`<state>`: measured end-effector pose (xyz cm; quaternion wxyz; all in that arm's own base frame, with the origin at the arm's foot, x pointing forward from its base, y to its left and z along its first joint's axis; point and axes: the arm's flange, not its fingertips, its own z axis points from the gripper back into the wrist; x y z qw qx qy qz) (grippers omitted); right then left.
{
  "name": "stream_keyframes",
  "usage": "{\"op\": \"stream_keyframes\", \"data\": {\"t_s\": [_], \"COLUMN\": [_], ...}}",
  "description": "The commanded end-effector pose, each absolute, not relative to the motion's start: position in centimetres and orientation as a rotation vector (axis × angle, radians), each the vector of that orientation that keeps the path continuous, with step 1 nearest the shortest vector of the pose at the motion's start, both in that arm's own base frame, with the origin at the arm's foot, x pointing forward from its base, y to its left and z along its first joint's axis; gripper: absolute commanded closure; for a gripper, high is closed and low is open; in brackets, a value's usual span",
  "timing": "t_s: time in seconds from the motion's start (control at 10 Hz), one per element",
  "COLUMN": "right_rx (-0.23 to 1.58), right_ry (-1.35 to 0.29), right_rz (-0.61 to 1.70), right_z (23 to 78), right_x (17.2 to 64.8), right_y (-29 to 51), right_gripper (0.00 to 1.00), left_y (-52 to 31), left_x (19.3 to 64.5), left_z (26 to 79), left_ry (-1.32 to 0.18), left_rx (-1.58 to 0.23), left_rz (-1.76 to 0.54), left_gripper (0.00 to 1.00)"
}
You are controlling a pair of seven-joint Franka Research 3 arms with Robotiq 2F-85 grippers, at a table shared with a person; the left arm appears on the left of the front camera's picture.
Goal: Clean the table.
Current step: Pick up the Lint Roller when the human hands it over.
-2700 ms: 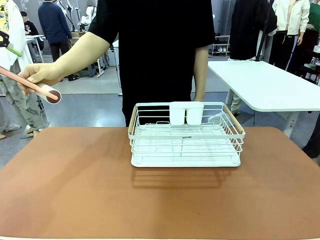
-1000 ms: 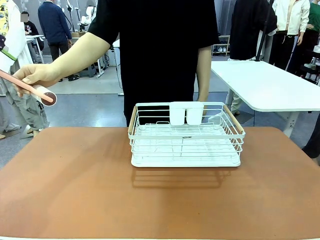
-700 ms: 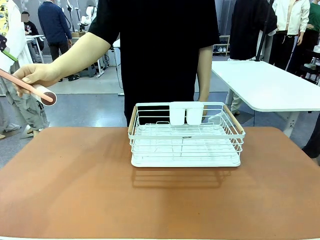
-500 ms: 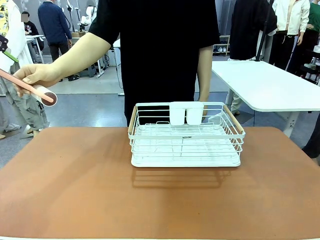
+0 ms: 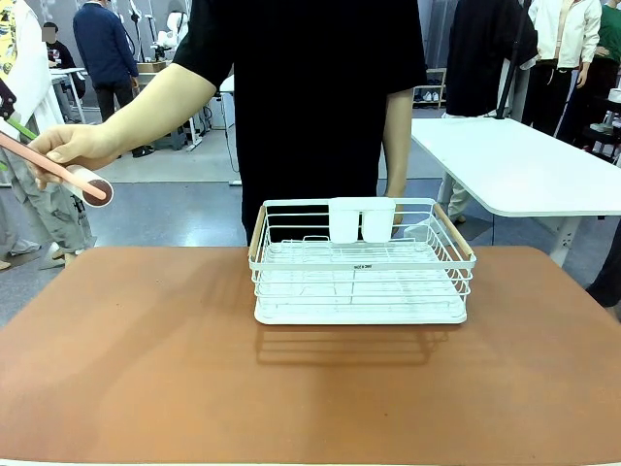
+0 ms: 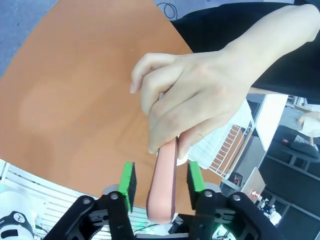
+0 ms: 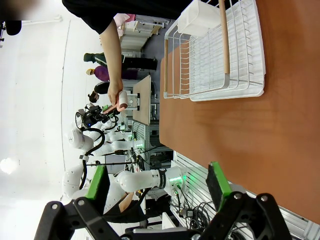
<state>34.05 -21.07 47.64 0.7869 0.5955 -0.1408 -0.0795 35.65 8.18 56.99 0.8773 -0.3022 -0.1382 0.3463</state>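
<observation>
A person's hand (image 5: 68,146) holds a lint roller (image 5: 92,186) by its pink handle out past the far left corner of the reddish-brown table (image 5: 146,369). My left gripper (image 5: 10,121) sits at the picture's left edge, at the handle's end. In the left wrist view my left gripper (image 6: 161,180) is still closing on the pink handle (image 6: 165,190), green pads on both sides, just below the person's hand (image 6: 195,100). My right gripper (image 7: 157,185) stands open above the table (image 7: 225,130), holding nothing.
A white wire dish rack (image 5: 359,262) with wooden handles and a white cutlery holder (image 5: 361,219) stands at the table's far middle, in front of the person. A white-topped table (image 5: 514,160) stands behind at the right. Other people stand farther off.
My left gripper's fingers have begun closing around the pink handle. The roller and the person's hand have dipped slightly. The rack has stayed put.
</observation>
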Motion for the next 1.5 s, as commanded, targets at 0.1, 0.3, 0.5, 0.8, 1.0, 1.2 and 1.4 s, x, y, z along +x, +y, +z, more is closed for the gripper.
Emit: {"op": "stream_keyframes", "data": {"t_s": [0.1,0.3,0.5,0.8,1.0,1.2,1.4], "right_rx": [1.292,1.292,1.292,1.292,1.292,1.292,1.292], "right_ry": [-0.308,-0.308,-0.308,-0.308,-0.308,-0.308,-0.308], "right_rz": [-0.162,-0.162,-0.162,-0.162,-0.162,-0.162,-0.162], "right_z": [47.77,47.77,47.77,47.77,47.77,47.77,47.77], "right_x": [33.78,33.78,33.78,33.78,33.78,33.78,33.78], "right_y": [-21.07,-21.07,-21.07,-21.07,-21.07,-21.07,-21.07], "right_gripper": [0.00,0.00,0.00,0.00,0.00,0.00,0.00], "left_y": [7.97,8.04,8.06,8.04,8.04,8.04,8.04], "left_x": [35.24,35.32,35.32,35.67,35.67,35.67,35.67], "left_z": [57.02,57.01,57.15,57.02,57.02,57.02,57.02], "left_ry": [-0.307,-0.309,-0.312,-0.289,-0.289,-0.289,-0.289], "left_rx": [-0.614,-0.612,-0.616,-0.631,-0.631,-0.631,-0.631], "left_rz": [0.719,0.715,0.718,0.719,0.719,0.719,0.719], "left_gripper": [1.00,1.00,1.00,1.00,1.00,1.00,1.00]}}
